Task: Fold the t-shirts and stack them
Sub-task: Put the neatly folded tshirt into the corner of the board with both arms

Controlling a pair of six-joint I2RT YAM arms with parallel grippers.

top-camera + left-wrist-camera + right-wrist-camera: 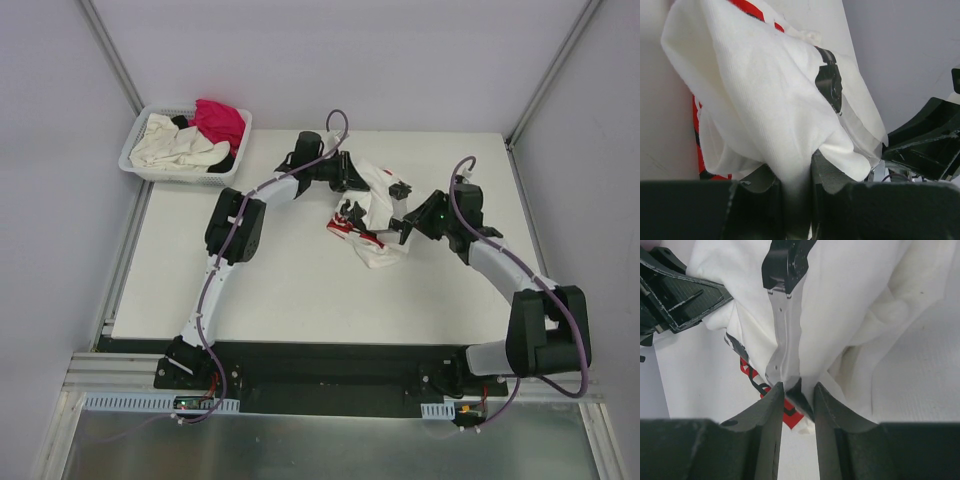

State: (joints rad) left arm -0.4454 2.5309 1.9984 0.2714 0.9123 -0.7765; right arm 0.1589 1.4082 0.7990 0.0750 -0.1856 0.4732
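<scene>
A white t-shirt with red print [378,205] lies bunched in the middle of the table, partly lifted between both grippers. My left gripper [364,183] holds its far-left side. In the left wrist view that gripper [797,167] is shut on a fold of the white cloth [765,100], which drapes up and away from the jaws. My right gripper [398,228] is at the shirt's right side. In the right wrist view its jaws [799,390] stand a little apart, with a cloth edge [850,300] loose at the tips and red print [790,417] below.
A white slotted basket [138,150] stands on the table's far-left corner. It holds more t-shirts: magenta [220,120], cream [175,145] and black [222,161]. The table top [270,290] is white, with grey walls close on both sides.
</scene>
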